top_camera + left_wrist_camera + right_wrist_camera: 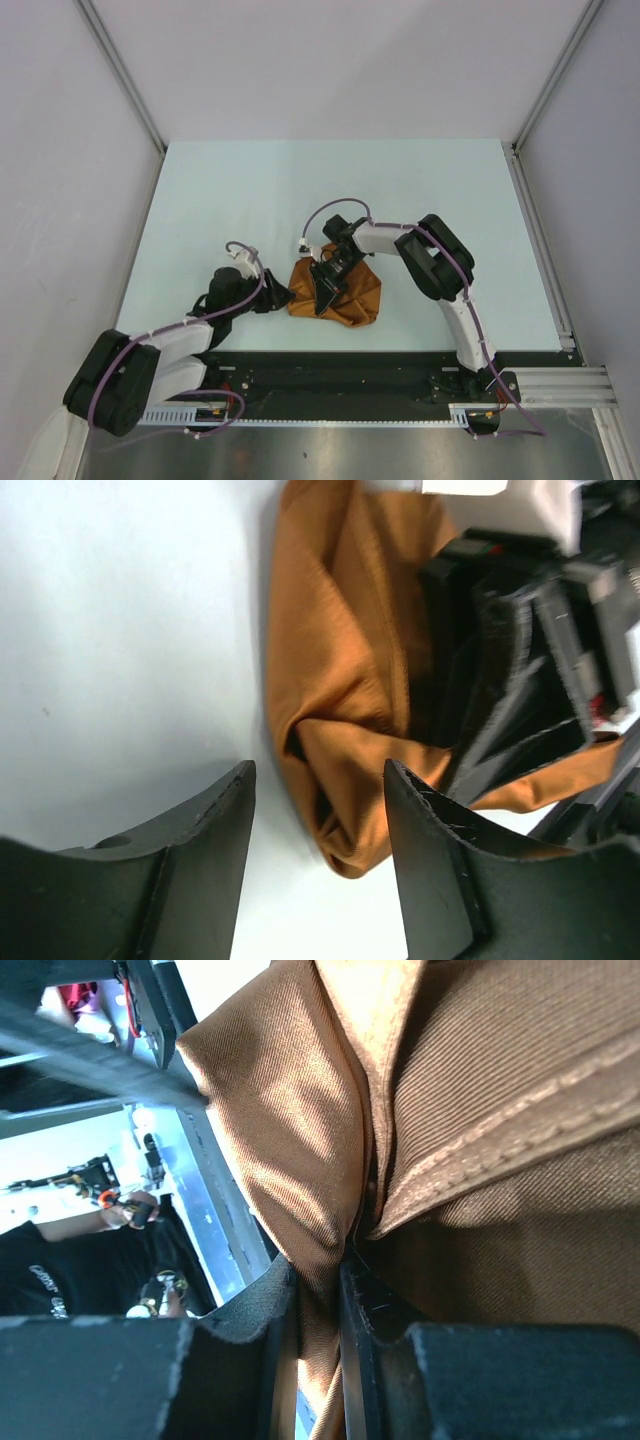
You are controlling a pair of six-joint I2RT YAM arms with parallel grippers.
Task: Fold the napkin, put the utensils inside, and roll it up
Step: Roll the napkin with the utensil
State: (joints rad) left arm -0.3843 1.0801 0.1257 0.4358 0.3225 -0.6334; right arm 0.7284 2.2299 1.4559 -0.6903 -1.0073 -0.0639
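While the right gripper (315,1278) pinches the crumpled rust-orange cloth napkin (356,296), the left gripper (318,770) sits open beside it; folding likely needs flattening first

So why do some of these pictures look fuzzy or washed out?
Top external: evenly lit, sharp. Left wrist: the table glares white, upper right corner blurred. Right wrist: the napkin shows its weave sharply; background upper left overexposed.
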